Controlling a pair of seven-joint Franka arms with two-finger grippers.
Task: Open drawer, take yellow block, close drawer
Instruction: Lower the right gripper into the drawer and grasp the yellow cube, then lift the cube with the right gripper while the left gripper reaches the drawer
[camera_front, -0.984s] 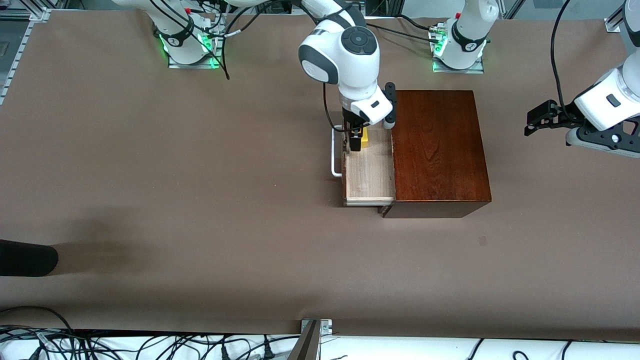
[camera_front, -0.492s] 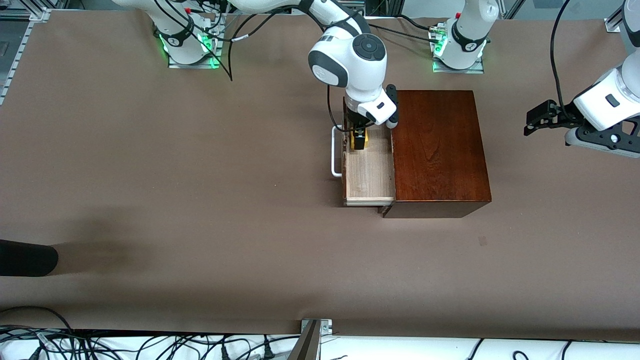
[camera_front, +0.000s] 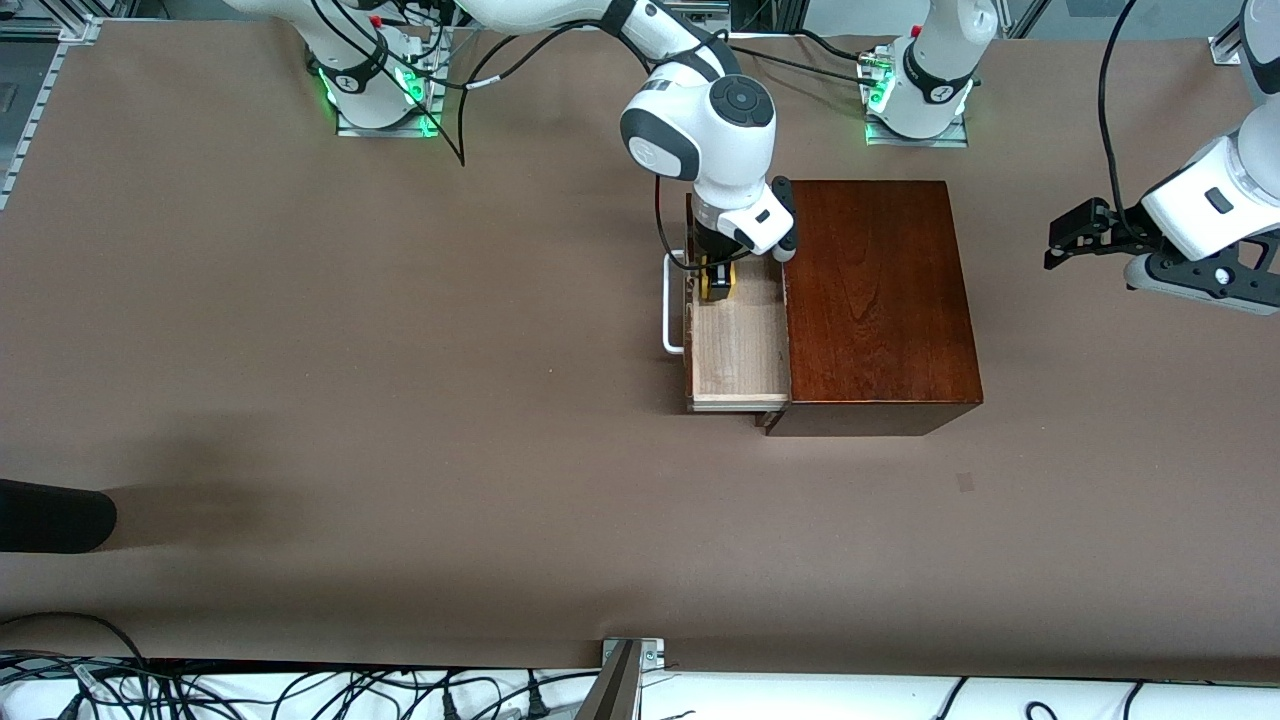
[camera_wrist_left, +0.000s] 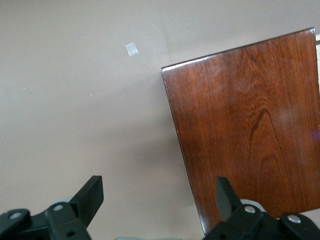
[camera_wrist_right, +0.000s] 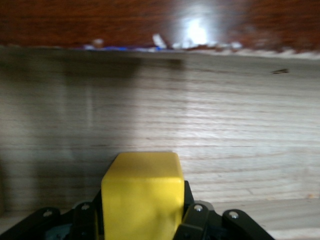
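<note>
Now | right gripper (camera_front: 717, 287) clamped on yellow block (camera_wrist_right: 142, 192), down in drawer (camera_front: 740, 350) at its corner by the front panel, farthest from front camera | drawer stood pulled out for access | left gripper (camera_wrist_left: 155, 200) waited, fingers apart, over table beside box (camera_front: 880, 300)

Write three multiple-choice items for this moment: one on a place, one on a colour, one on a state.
1. Where is the yellow block?
A. on the box top
B. in the open drawer
C. on the bare table

2. What colour is the drawer's handle?
A. white
B. black
C. red

3. How is the right gripper?
A. open above the box
B. open on the table
C. shut on the block

Key: 1 B, the block sits over the pale tray; 2 A, the bar is white; 3 C, fingers flank the cube.
</note>
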